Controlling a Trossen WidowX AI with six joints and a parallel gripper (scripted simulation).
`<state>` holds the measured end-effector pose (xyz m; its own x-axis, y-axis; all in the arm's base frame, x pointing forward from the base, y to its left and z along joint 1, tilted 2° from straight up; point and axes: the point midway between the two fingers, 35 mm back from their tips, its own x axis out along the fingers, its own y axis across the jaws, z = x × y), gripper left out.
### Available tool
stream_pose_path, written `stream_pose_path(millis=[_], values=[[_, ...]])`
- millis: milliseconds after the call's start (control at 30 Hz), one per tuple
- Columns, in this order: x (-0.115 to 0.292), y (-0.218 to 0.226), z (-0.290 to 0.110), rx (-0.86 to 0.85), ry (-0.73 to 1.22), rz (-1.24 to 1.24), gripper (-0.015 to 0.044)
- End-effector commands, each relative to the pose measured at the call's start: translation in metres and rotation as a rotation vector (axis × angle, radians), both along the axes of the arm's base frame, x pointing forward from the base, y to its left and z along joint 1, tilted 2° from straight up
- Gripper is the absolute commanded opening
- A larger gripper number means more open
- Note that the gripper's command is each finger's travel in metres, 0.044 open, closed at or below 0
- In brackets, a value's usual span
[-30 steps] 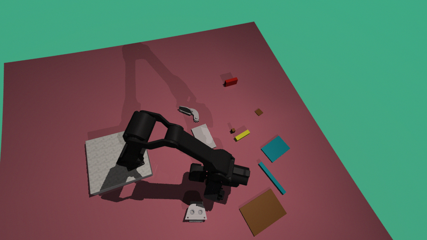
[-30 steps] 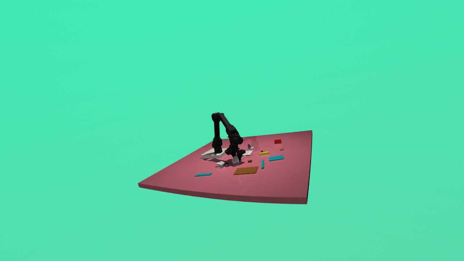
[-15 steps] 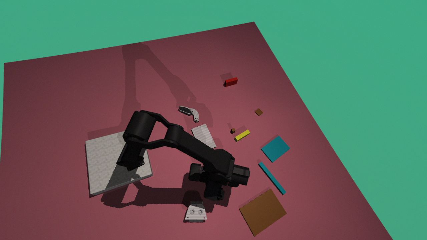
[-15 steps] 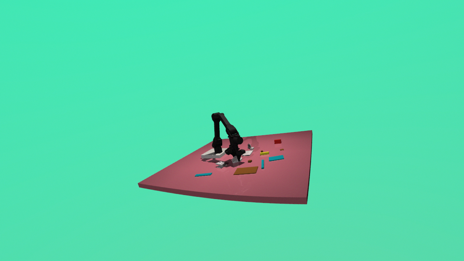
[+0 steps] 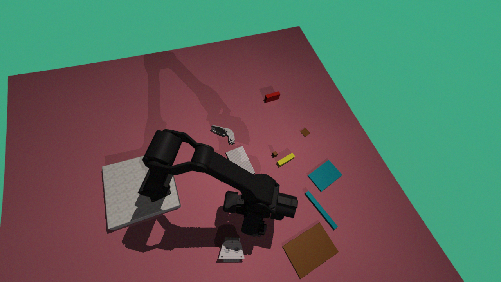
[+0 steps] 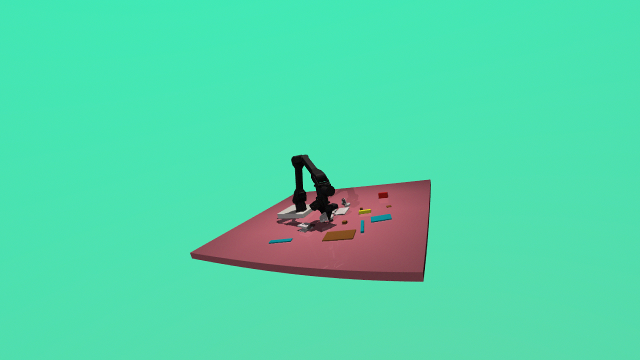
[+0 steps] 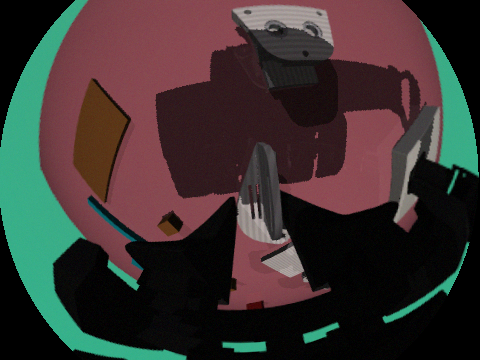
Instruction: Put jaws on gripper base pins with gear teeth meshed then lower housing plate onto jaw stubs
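The pale grey gripper base stands with its two pins up, partly in the arm's shadow. My gripper is shut on one grey-white jaw, which stands on edge between the fingertips, short of the base. In the top view the arm hides this jaw. The other jaw lies on the table beyond the housing plate. The white ribbed housing plate lies flat, partly hidden by the arm in the top view.
A brown board lies right of the base. A small brown block is near the gripper. Teal pieces, a yellow bar and a red block lie farther off. A pale slab is under the arm.
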<state>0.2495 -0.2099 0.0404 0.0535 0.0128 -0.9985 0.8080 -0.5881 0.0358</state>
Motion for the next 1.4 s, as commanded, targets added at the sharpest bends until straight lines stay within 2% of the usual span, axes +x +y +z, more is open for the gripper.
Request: stream_pose_path(millis=[0, 433, 733, 1367], values=[[0.000, -0.002, 0.017, -0.010, -0.008, -0.001, 0.0134], [-0.004, 0.000, 0.057, -0.010, -0.005, -0.004, 0.0134], [-0.005, 0.000, 0.060, -0.011, -0.005, 0.000, 0.0134], [-0.003, 0.032, 0.062, -0.030, -0.009, 0.397, 0.0134]])
